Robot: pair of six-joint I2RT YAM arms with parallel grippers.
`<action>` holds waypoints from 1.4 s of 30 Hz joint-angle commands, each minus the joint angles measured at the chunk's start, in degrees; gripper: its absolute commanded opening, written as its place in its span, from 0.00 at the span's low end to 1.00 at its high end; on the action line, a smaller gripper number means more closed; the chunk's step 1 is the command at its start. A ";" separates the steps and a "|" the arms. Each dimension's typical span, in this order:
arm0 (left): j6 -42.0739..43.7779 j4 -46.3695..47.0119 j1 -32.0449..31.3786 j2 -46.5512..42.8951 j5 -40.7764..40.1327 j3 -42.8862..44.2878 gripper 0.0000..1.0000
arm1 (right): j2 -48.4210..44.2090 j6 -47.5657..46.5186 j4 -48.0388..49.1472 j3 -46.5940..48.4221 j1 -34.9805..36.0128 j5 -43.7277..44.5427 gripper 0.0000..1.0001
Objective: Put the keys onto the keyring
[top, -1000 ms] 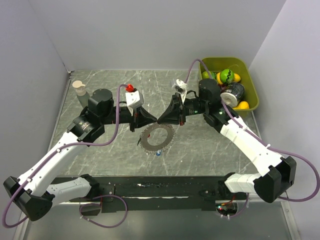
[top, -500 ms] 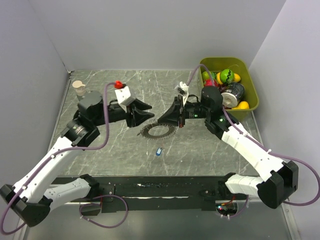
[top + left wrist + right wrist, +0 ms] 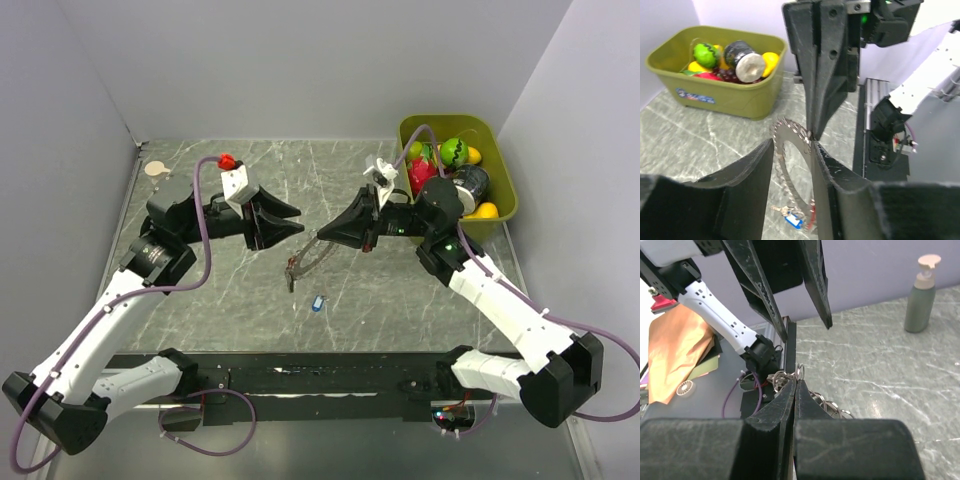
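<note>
Silvery toothed metal keyring (image 3: 310, 260) hangs tilted, its upper rim clamped in the right gripper (image 3: 322, 238). The left gripper (image 3: 297, 220), fingers spread and empty, faces it from just left. The small blue-headed key (image 3: 318, 302) lies on the grey marbled desk (image 3: 400, 300) below the ring, and the free left arm is probably better placed to take it.

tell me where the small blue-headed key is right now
In the top view the small blue-headed key lies loose on the grey table near its centre, just on the arm-base side of the toothed metal keyring that the right gripper pinches.
</note>
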 commanded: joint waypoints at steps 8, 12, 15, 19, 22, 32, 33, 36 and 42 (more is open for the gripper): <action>-3.99 8.40 0.27 1.13 8.43 -2.28 0.30 | -3.05 5.65 11.75 -1.40 -1.41 -1.09 0.00; -4.86 10.33 0.36 1.74 8.78 -2.46 0.33 | -2.18 7.85 14.39 -1.75 -1.41 -2.05 0.00; -5.13 10.68 0.27 2.45 8.95 -2.37 0.32 | -1.91 9.00 15.80 -1.75 -1.50 -2.49 0.00; -6.01 12.00 0.27 3.24 9.48 -2.19 0.30 | -1.73 9.26 15.89 -1.75 -1.50 -3.11 0.00; -6.27 12.53 0.27 3.86 9.92 -1.93 0.26 | -1.73 9.17 15.63 -1.84 -1.41 -3.20 0.00; -6.71 13.41 0.27 5.18 13.53 -1.14 0.28 | -1.73 8.91 15.45 -2.45 -1.41 -2.41 0.00; -5.93 12.36 0.27 4.74 12.92 -1.14 0.29 | -1.65 9.00 15.54 -2.37 -1.41 -2.32 0.00; -4.96 10.86 0.27 3.25 8.53 -1.31 0.32 | -1.56 9.52 16.33 -2.45 -1.58 -2.76 0.00; -6.53 12.35 1.15 1.22 6.49 -1.93 0.37 | -0.77 9.70 17.21 -2.98 -1.50 -4.07 0.00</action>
